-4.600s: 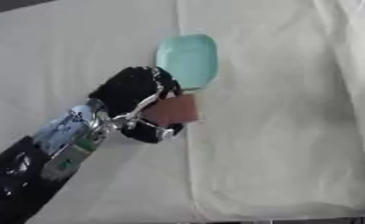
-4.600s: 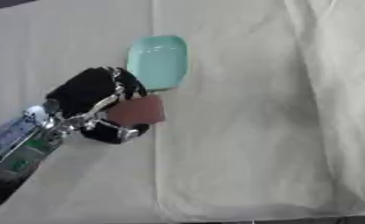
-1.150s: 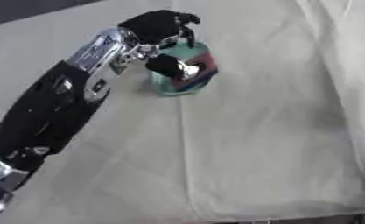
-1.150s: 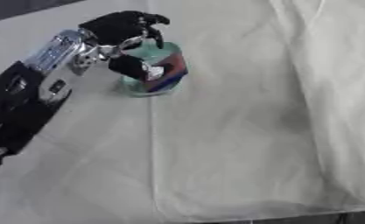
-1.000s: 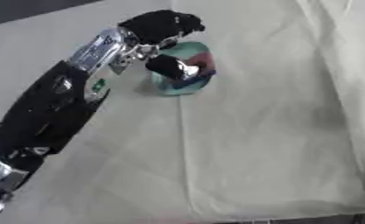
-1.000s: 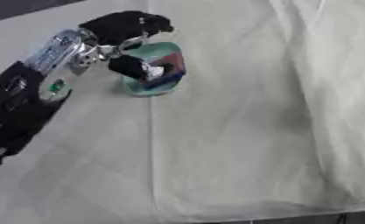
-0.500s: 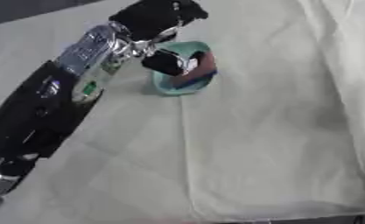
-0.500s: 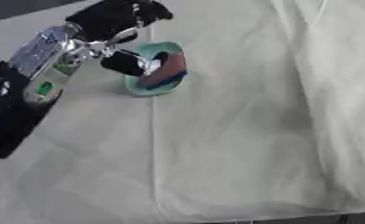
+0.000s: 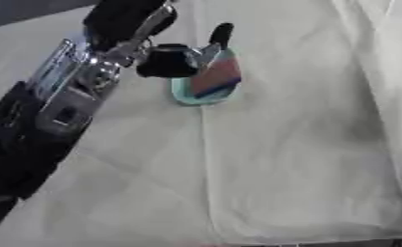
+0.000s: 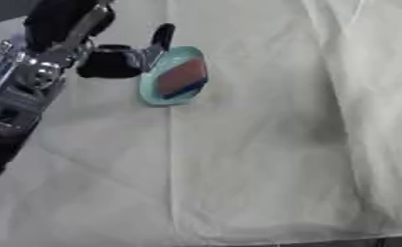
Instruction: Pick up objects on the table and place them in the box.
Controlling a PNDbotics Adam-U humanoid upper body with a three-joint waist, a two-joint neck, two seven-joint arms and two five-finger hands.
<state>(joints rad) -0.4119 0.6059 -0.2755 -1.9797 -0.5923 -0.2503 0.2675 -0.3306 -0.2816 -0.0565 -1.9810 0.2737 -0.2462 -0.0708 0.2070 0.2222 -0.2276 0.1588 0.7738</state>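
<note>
Since the earlier pictures, the reddish-brown block has gone from the left hand into the teal box, and the left hand has risen toward the far left of the scene.

Left eye view: the left hand (image 9: 166,60) reaches in from the left on a black and silver arm (image 9: 60,101). Its fingers look relaxed and partly spread, with one fingertip pointing up at the far side of the box; they seem to clasp nothing, though blur makes this hard to confirm. The teal box (image 9: 190,94), a shallow rounded container, lies just right of the hand on the cloth-covered desk (image 9: 305,144). Inside it sits the block (image 9: 217,76), red-brown with a blue edge, its long axis running from near-left to far-right and propped at a tilt against the box's wall.

Right eye view: the same box appears as an oval with the block lying inside its rim, touching the hand's fingertip side or nearly so. No other loose object shows on the cloth. The right hand is not seen in either view, so the left hand is judged the one nearer the box.
</note>
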